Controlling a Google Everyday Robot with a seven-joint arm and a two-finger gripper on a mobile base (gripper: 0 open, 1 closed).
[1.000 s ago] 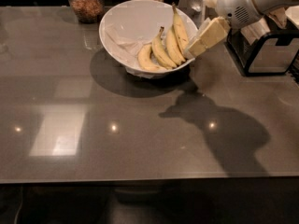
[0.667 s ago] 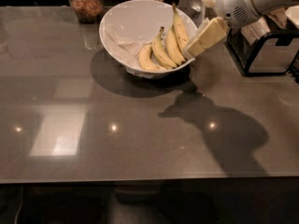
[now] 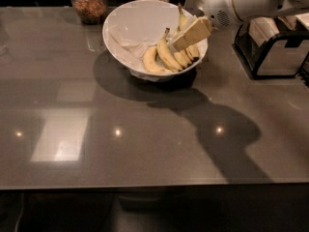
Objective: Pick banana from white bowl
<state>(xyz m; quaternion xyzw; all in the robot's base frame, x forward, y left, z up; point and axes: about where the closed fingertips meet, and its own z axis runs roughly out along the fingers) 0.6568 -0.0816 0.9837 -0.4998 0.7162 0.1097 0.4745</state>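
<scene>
where the white bowl [image 3: 120,23] sits near the surface's [image 3: 145,144] far edge, the gripper [image 3: 183,38] reaches in over its right rim; whether the jaws are clenched cannot be told; the banana [image 3: 183,19] stands steeply just behind, stem up; open surface lies in front; a black rack [image 3: 270,57] crowds the right.

hand [image 3: 177,43] in white bowl [image 3: 109,27] rt, jars [image 3: 88,3] behind, rack [image 3: 270,54] rt, table [image 3: 145,144] front open

claw [image 3: 181,41] moved left, further into white bowl [image 3: 120,21], above bananas [image 3: 161,59]
</scene>
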